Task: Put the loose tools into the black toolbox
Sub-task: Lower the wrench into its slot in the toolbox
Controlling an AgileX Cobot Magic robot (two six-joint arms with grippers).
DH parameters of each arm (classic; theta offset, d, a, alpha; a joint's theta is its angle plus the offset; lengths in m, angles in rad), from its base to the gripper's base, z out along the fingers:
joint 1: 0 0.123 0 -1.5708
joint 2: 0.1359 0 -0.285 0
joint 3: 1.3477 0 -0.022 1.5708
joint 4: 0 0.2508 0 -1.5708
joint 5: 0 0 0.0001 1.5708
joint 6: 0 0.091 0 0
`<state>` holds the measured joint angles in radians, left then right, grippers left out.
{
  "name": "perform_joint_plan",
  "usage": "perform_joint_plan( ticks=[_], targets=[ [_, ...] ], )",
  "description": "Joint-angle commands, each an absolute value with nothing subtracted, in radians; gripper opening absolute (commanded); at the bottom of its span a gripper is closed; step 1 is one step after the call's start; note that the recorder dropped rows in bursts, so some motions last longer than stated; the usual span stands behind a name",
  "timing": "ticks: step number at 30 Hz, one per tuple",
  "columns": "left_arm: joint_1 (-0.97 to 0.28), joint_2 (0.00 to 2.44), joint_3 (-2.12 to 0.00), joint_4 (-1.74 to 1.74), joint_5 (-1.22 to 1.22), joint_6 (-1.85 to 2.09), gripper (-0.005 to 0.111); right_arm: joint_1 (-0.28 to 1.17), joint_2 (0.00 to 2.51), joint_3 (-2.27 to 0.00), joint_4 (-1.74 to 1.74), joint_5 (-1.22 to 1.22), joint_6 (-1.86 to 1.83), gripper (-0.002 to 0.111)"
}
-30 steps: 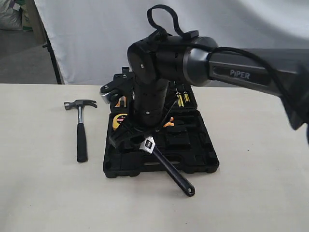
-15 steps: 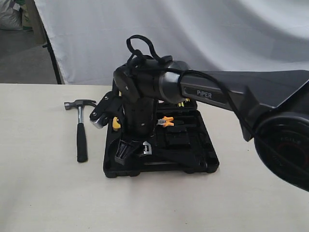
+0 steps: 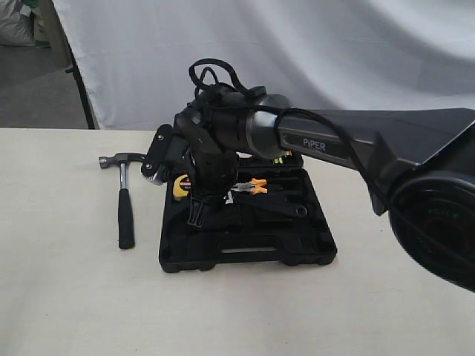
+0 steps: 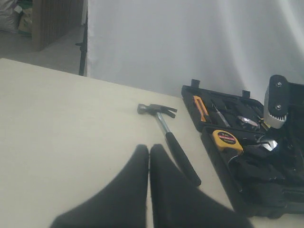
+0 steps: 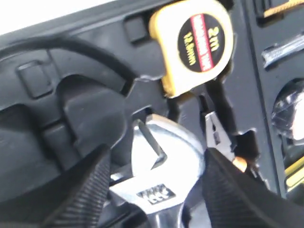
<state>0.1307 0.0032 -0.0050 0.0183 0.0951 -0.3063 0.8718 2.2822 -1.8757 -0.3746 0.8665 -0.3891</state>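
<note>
The right gripper [image 5: 156, 166] is above the black toolbox [image 3: 185, 257], and its jaws are gripping the head of the adjustable wrench [image 5: 178, 152]; the two black fingers [image 5: 80, 194] press on either side of the silver head, with the wrench's own open mouth pointing out past the fingertips. In the exterior view the wrench lies across the near half of the toolbox, its head toward the left edge of the case and its long black handle running toward the right edge, held above the moulded recesses. The yellow tape measure [image 5: 194, 42] sits in its pocket just beyond the wrench head, and the orange-handled pliers [image 3: 257, 185] lie beside it, toward the hinge. The claw hammer [image 3: 126, 215] lies flat on the tabletop [image 3: 74, 297] just off the toolbox's left edge, apart from it, head toward the far edge and black handle toward the near edge. The left gripper [image 4: 149, 190] hangs above the left part of the tabletop, jaws closed together on nothing, with the hammer well clear of them.
</note>
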Motion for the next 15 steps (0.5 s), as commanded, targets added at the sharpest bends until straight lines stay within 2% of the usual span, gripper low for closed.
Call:
perform_joint_plan(
  ticks=[1,15],
  targets=[
    [0.156,0.000,-0.008,0.023,0.088,-0.311,0.001,0.839,2.304,-1.884,-0.394,0.841,-0.448,0.000],
    [0.156,0.000,-0.008,0.023,0.088,-0.311,0.001,0.829,2.346,-1.884,-0.394,0.763,-0.502,0.000]
  ],
)
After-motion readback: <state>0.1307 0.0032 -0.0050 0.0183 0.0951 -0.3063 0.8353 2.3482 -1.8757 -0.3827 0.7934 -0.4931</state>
